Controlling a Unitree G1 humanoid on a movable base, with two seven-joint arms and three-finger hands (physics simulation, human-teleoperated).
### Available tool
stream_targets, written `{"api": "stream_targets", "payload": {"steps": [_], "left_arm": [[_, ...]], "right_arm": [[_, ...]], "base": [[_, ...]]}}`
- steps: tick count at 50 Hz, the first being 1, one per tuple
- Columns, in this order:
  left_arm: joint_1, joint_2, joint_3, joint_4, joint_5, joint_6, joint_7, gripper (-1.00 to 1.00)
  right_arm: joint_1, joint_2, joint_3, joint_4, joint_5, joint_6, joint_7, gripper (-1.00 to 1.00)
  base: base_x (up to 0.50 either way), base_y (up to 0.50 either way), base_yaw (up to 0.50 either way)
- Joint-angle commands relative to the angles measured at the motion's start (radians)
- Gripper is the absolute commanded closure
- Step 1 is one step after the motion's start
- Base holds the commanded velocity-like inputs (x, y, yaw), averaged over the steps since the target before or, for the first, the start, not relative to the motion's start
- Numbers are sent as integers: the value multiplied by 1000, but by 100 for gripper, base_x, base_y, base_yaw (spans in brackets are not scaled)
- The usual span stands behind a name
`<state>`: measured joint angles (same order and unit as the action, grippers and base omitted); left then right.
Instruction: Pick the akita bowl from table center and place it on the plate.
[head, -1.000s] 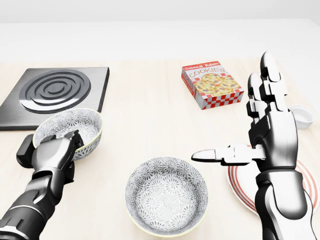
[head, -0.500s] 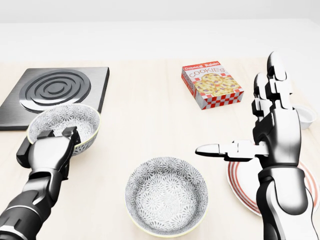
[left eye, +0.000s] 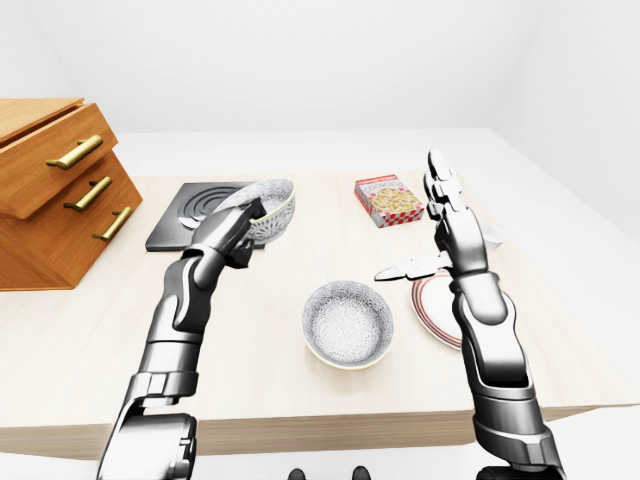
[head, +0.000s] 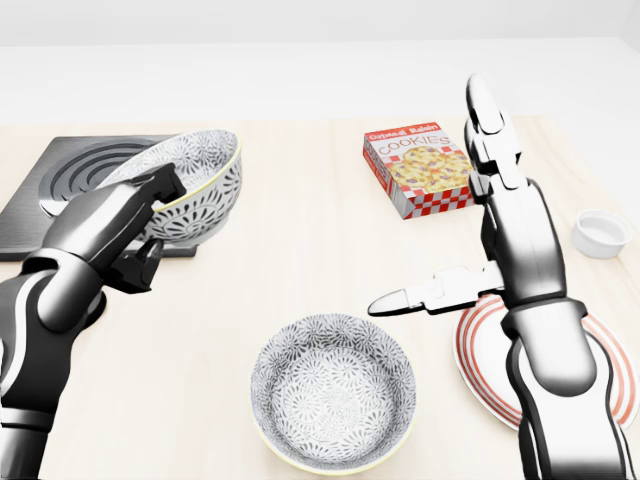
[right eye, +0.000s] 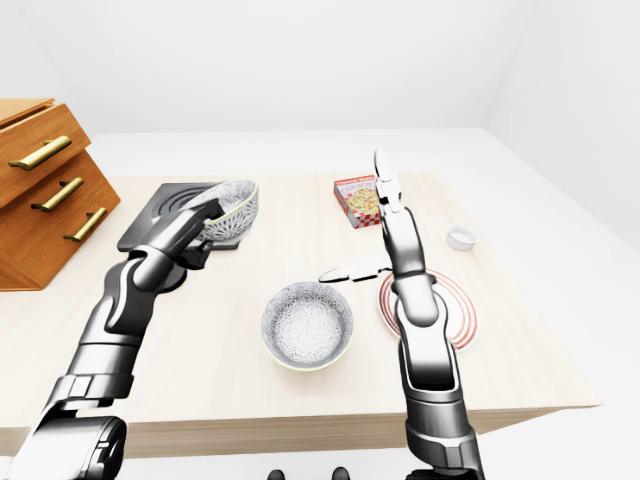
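While the left hand (head: 112, 226) pinches a raised, tilted grey floral ceramic bowl (head: 203, 190) with a cream rim, the right hand (head: 507, 232) hangs spread beside the red-ringed white plate (head: 478, 362).

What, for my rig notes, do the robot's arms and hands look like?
Glossy silver-grey shells with black joints. The left arm and right arm are rounded segments; the left hand is blocky, the right hand has slim, segmented, tapering fingers. No cables or markings show.
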<state>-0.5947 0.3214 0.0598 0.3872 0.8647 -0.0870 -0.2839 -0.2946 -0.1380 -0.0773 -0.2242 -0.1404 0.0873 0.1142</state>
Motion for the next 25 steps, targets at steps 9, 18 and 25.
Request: {"api": "stream_targets", "payload": {"steps": [9, 18, 25], "left_arm": [[142, -35, 26, -377, -21, 0, -210, 100], [244, -80, 1, -493, 42, 0, -234, 100], [293, -102, -14, -558, 79, 0, -261, 100]], "right_arm": [[-112, -25, 75, 112, -393, 0, 256, -100], [-189, -22, 77, 191, -557, 0, 339, -100], [-249, -15, 80, 238, -629, 0, 371, -100]], "base": [[0, 0, 0], [0, 0, 0], [0, 0, 0]]}}
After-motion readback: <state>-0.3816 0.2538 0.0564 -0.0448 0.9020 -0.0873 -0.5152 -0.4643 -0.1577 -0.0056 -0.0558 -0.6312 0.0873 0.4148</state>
